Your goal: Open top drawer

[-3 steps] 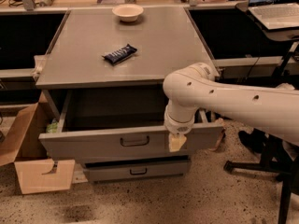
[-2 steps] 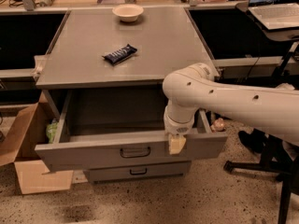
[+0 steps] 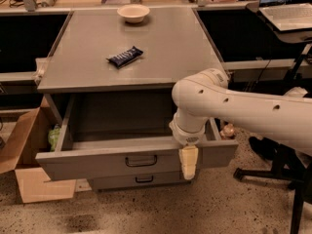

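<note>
Top drawer (image 3: 97, 164) is sitting at 6 o'clock in the camera view, standing well out from under the grey cabinet surface (image 3: 165, 57), with its deep grey tray lying open to the camera. The wide front panel is running slightly aslant in the picture, its left end showing lower than its right. The dark loop handle (image 3: 141, 161) is sitting at the centre of the front, with nothing touching it. The gripper (image 3: 189, 163) is hanging at 3 o'clock from that handle, near it but apart, pointing straight down across the top edge of the front panel. It is not gripping the rim; whether it is open or closed: cannot tell. The white arm (image 3: 243, 108) is reaching in from 3 o'clock and bending down over the drawer's right part. A narrower drawer (image 3: 112, 183) is showing at 6 o'clock just under the top drawer, set further back. On the surface, a dark wrapped bar (image 3: 125, 56) is lying near the middle, and a pale bowl (image 3: 133, 12) is standing at 12 o'clock by the far edge. A cardboard box (image 3: 22, 150) is standing open on the floor at 9 o'clock from the drawer, with something green (image 3: 53, 136) lying between box and drawer wall. A laptop (image 3: 287, 9) is sitting at 2 o'clock, well apart.
</note>
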Tool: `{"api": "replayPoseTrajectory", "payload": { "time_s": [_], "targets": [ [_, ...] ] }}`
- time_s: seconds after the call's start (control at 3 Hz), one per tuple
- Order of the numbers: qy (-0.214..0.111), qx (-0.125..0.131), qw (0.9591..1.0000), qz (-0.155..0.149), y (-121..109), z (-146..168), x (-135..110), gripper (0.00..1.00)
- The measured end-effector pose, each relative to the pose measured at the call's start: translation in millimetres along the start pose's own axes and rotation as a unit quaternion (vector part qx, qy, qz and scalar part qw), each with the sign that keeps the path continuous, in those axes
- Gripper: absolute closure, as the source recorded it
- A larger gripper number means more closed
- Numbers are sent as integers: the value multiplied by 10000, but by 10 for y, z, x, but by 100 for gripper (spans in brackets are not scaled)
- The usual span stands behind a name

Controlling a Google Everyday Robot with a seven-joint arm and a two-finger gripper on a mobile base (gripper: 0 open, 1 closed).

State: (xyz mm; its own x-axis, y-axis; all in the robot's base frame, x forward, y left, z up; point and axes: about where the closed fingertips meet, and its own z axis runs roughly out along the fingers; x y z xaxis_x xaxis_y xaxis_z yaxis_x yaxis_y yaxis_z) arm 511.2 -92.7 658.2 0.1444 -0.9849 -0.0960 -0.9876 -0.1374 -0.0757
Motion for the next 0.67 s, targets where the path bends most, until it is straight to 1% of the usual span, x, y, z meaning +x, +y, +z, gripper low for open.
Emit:
{"api": "replayPoseTrajectory", "payload": {
  "time_s": [0.33,0.67],
  "targets": [
    [-37,-13,10000,-19,22,6,6,0],
    [-252,-125,9995,113,217,60,68,19]
  ]
}}
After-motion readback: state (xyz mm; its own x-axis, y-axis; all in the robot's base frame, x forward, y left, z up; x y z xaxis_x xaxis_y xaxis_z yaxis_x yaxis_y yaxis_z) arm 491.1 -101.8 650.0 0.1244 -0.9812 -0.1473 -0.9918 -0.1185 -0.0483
